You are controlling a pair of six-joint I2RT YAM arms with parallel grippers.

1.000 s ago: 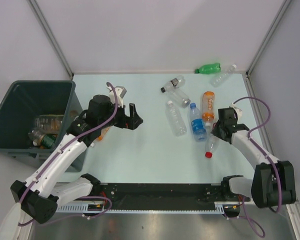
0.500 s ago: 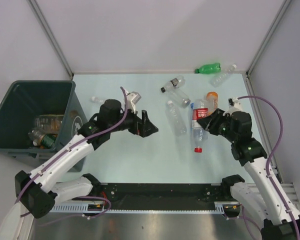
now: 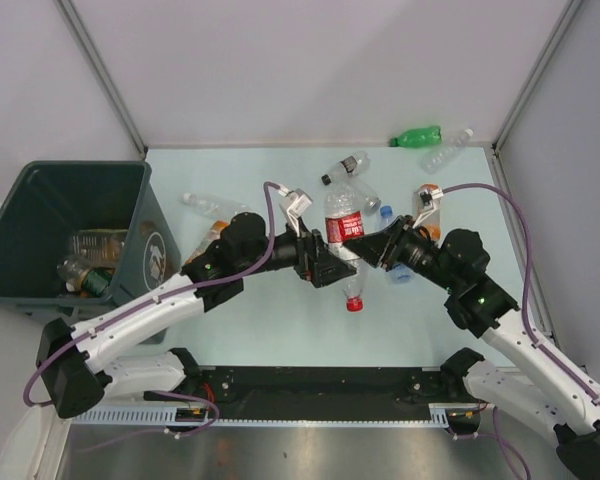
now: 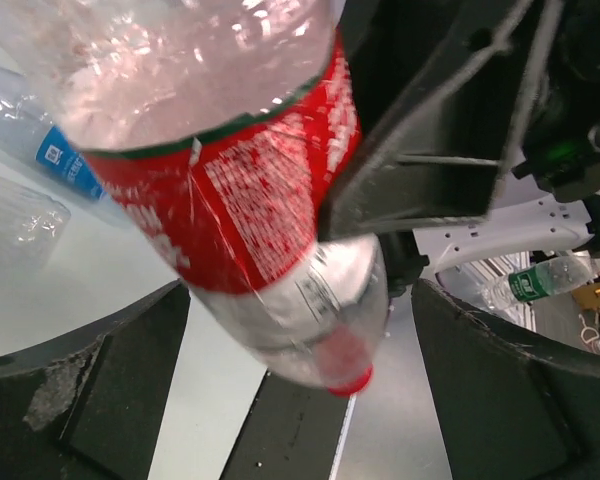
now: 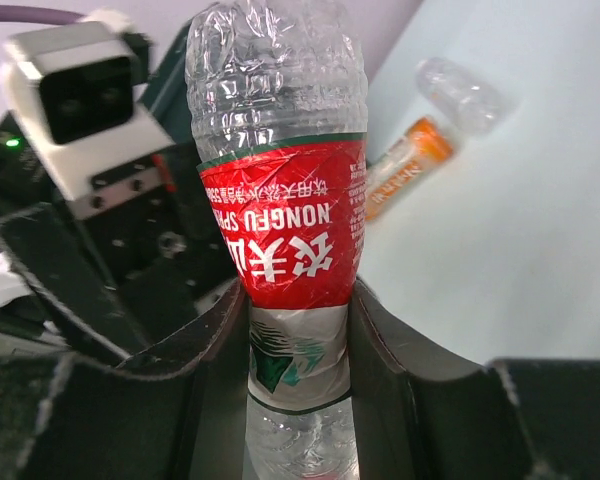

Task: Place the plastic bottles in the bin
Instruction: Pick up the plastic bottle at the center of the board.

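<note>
Handover at mid-worktop: the right gripper clamps a red-labelled bottle, cap down, while the left gripper gapes wide close beside it. The bin, at nine o'clock, holds perhaps three or four bottles. Roughly eight lie scattered from ten to two o'clock.

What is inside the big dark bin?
A few bottles lie together at the bottom of the bin. Anything under them or tucked against its near wall is hidden.

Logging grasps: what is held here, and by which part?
The right gripper clamps the red-labelled bottle at the label's cap-side end; the open left gripper holds nothing.
</note>
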